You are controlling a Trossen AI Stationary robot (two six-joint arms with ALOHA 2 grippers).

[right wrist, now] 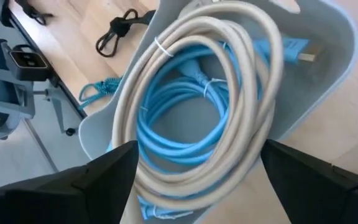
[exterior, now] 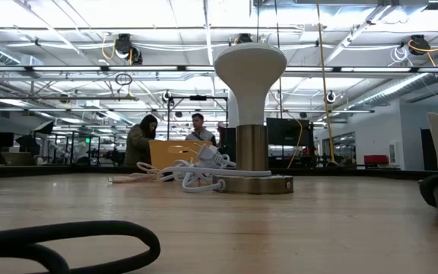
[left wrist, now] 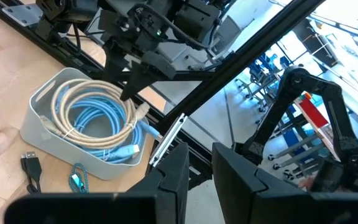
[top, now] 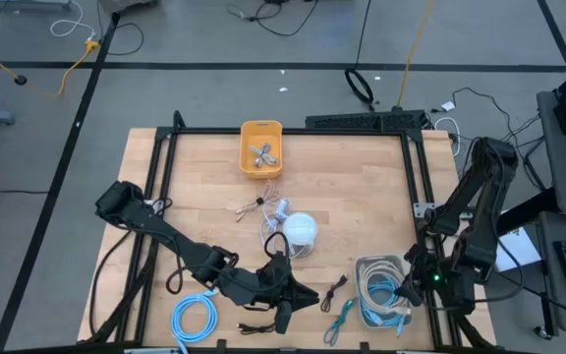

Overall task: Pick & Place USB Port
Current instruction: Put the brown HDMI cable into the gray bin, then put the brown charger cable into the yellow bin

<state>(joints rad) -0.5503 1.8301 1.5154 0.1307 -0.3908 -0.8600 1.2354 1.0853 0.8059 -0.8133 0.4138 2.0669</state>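
Right gripper (right wrist: 197, 180) hung over the grey bin (right wrist: 328, 81), jaws spread wide, empty; beige cable (right wrist: 253, 106) and blue cable (right wrist: 185, 124) coiled in the bin between and just ahead of them. Left gripper (left wrist: 199, 168) raised at table front, jaws slightly parted, nothing visible between them.

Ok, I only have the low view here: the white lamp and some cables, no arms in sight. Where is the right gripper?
Observer: The right gripper hangs directly over the grey bin at the table's front right corner.
Operator: Is it holding anything?
Observer: No, its fingers are wide open with nothing between them. A beige cable coil and a blue cable coil lie inside the bin.
Operator: And the left arm?
Observer: The left gripper is raised near the middle of the table's front edge, in front of the lamp.
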